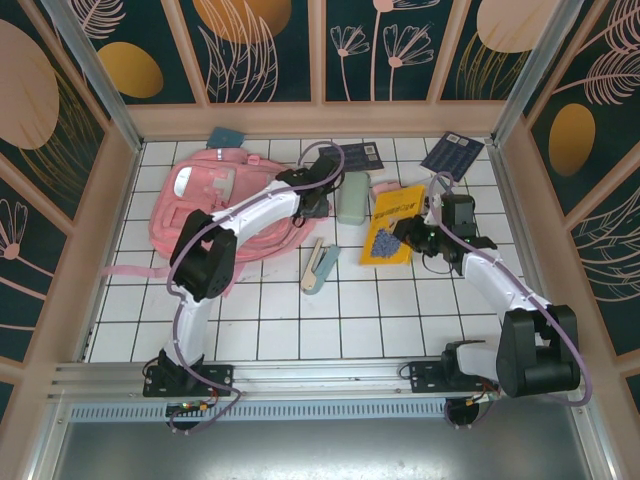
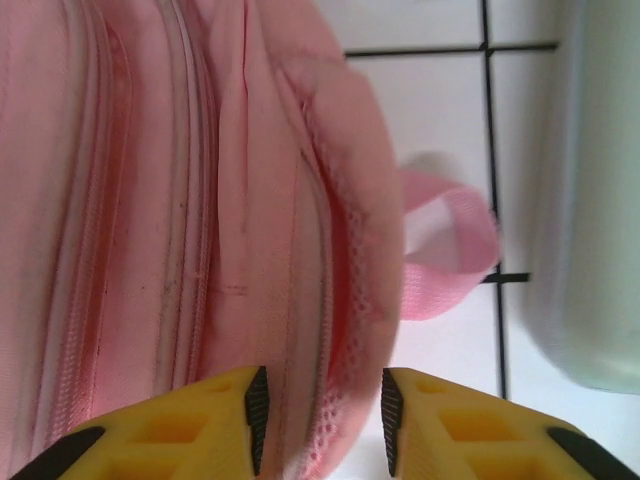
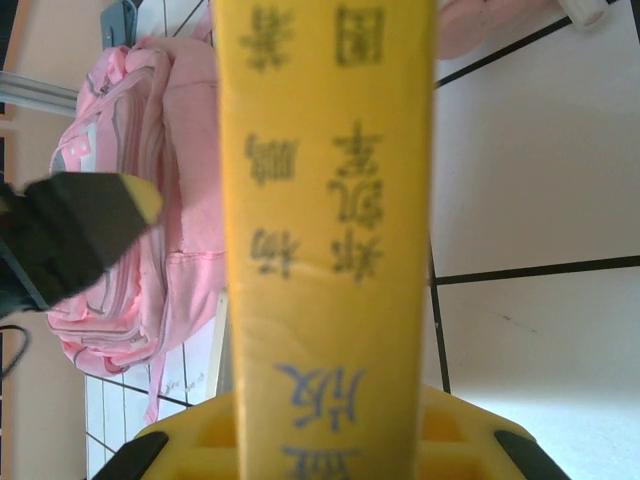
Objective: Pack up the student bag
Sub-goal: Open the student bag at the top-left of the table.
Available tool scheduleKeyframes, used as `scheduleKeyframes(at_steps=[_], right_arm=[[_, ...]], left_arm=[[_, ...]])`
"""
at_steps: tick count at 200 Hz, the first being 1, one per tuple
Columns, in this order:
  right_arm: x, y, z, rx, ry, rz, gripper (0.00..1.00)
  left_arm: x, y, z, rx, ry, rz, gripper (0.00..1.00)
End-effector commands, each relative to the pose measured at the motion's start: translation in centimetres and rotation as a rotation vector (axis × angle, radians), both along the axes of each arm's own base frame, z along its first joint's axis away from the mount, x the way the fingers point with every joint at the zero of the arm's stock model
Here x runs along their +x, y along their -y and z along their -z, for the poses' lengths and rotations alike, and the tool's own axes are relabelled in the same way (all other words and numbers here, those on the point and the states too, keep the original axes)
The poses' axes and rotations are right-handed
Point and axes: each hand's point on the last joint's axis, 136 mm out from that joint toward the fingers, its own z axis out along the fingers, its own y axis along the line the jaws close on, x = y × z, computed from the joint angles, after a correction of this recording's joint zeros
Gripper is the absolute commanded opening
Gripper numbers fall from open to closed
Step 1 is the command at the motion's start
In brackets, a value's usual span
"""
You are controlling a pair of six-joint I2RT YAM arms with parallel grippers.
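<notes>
Between the part-open jaws of the left pincer (image 2: 322, 420) sits the limp rim of the soft pink fabric backpack (image 2: 150, 200), likely its best hold. The right pincer (image 3: 325, 435) clamps a thin yellow book (image 3: 325, 200).

Bright, even light; the student bag (image 2: 150, 200) blurs close up.

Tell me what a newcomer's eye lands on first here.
The big pink student bag lying at the table's far left draws the eye first. Next comes the yellow book at centre right, clamped in the right gripper. The left gripper sits at the bag's edge, jaws apart.
</notes>
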Motion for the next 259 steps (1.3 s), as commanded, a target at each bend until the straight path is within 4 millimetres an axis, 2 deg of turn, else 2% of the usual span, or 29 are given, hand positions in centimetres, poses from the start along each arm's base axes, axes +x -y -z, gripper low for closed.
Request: scheduleKeyframes(at_steps=[1,21,37,77,113,127,144,161,169,192,211,232,259], right_arm=[[1.5,-1.1,-4.2,0.059,0.123,-0.032,0.0],[1.7,-1.2,-4.4,0.068,0.127,-0.034,0.0],[1.8,-1.5,-4.6,0.079,0.131,-0.043,0.0],[2.2,-2.1,-4.5,0.095,0.129,-0.066,0.0],[2.5,-2.8,-4.1,0.112,0.115,-0.094,0.0],[2.6,-3.1,-4.1,0.114,0.112,-0.103,0.0],[2.7,-3.4,-4.4,0.115,0.118,-0.108,0.0],[2.9,-3.9,-4.7,0.12,0.127,-0.119,0.0],[3.1,-4.3,-5.0,0.126,0.132,-0.124,0.0],[3.8,-5.5,-6.0,0.151,0.154,-0.138,0.0],[4.4,-6.9,-7.3,0.213,0.183,-0.151,0.0],[5.1,-8.8,-8.3,0.269,0.194,-0.18,0.0],[5.8,-11.2,-9.9,0.342,0.226,-0.202,0.0]], left_arm=[[0.2,-1.5,0.1,0.078,-0.016,-0.002,0.36],[0.3,-1.9,0.6,0.095,-0.02,-0.014,0.3],[0.3,-2.3,0.6,0.106,-0.02,-0.025,0.3],[0.5,-3.7,-0.7,0.156,0.023,-0.06,0.42],[-0.1,-3.4,1.4,0.147,-0.038,-0.044,0.42],[-0.3,-3.3,1.9,0.139,-0.045,-0.042,0.38],[-0.3,-3.3,1.9,0.134,-0.04,-0.038,0.28],[-0.1,-3.6,1.4,0.138,-0.025,-0.042,0.09],[0.0,-3.8,0.8,0.139,-0.009,-0.048,0.0],[0.8,-4.5,-2.7,0.142,0.064,-0.065,0.0],[1.4,-5.2,-7.0,0.129,0.144,-0.089,0.0],[1.2,-5.9,-11.7,0.097,0.23,-0.1,0.0],[0.8,-7.2,-16.2,0.067,0.313,-0.115,0.0]])
